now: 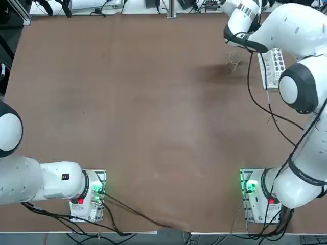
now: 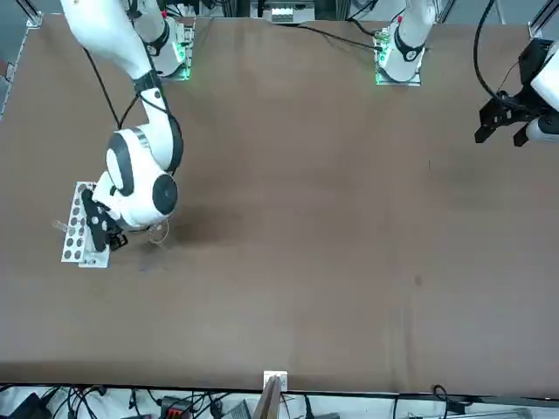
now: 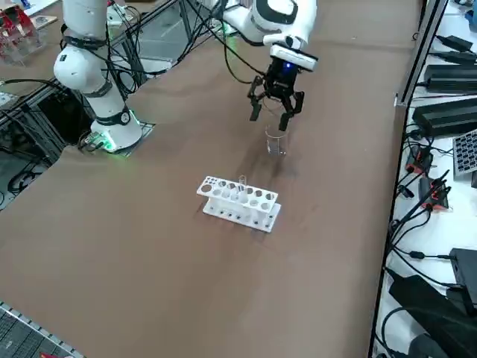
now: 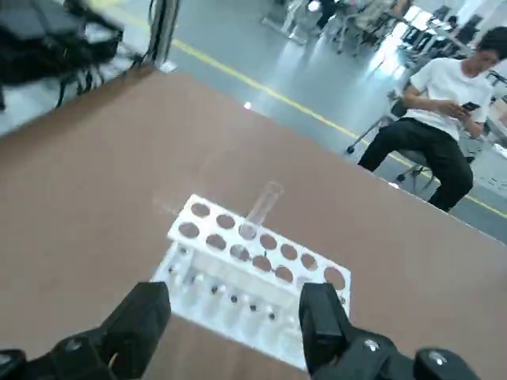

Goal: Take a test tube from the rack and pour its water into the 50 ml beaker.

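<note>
Right gripper (image 3: pixel 276 113) hangs spread wide, empty, well above the 50 ml beaker (image 3: pixel 276 141). Test tube (image 3: pixel 242 184) stands in rack (image 3: pixel 238 203), nr beaker.

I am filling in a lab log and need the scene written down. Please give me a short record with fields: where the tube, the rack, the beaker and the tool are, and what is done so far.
rack: white rack on the brown table
test tube: one clear test tube upright in a rack hole, not yet taken
50 ml beaker: 50 ml beaker stands on the table beside the rack, apart from it
right tool: right tool open, empty, in the air above the beaker
water: cannot be seen
bystander: person seated beyond the table
</note>
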Robot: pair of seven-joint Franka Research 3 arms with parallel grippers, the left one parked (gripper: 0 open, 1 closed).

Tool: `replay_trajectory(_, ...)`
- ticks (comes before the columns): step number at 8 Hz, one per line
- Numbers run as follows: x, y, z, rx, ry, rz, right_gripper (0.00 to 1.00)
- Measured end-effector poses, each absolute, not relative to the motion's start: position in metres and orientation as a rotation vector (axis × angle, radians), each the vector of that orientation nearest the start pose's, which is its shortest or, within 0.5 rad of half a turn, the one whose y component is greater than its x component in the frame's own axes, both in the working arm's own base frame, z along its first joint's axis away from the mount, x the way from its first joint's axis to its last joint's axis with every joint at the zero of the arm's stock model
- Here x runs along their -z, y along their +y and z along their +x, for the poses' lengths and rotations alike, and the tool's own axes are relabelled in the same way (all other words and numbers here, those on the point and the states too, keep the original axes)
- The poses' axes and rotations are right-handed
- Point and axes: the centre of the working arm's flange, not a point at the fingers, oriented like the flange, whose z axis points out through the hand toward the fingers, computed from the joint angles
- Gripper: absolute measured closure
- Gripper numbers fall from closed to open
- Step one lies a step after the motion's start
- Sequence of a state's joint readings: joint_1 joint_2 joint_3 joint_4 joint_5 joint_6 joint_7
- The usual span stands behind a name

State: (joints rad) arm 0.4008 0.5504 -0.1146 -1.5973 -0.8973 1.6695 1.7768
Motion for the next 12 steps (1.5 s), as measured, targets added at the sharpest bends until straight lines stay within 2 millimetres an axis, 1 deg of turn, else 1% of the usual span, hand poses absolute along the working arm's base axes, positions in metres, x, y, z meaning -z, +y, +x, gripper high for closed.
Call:
replay_trajectory(2,-0.304,0.113,0.647,-0.811,-1.265,1.725,0.02)
replay_trajectory(4,-0.282,0.106,0.641,-0.934,-1.292,1.629,0.03)
replay_trajectory(6,-0.271,0.105,0.640,-1.026,-1.344,1.565,0.03)
replay_trajectory(9,-0.258,0.100,0.642,-1.129,-1.390,1.498,0.04)
replay_trajectory(10,-0.246,0.096,0.641,-1.138,-1.388,1.482,0.04)
replay_trajectory(12,-0.220,0.078,0.639,-1.120,-1.370,1.451,0.04)
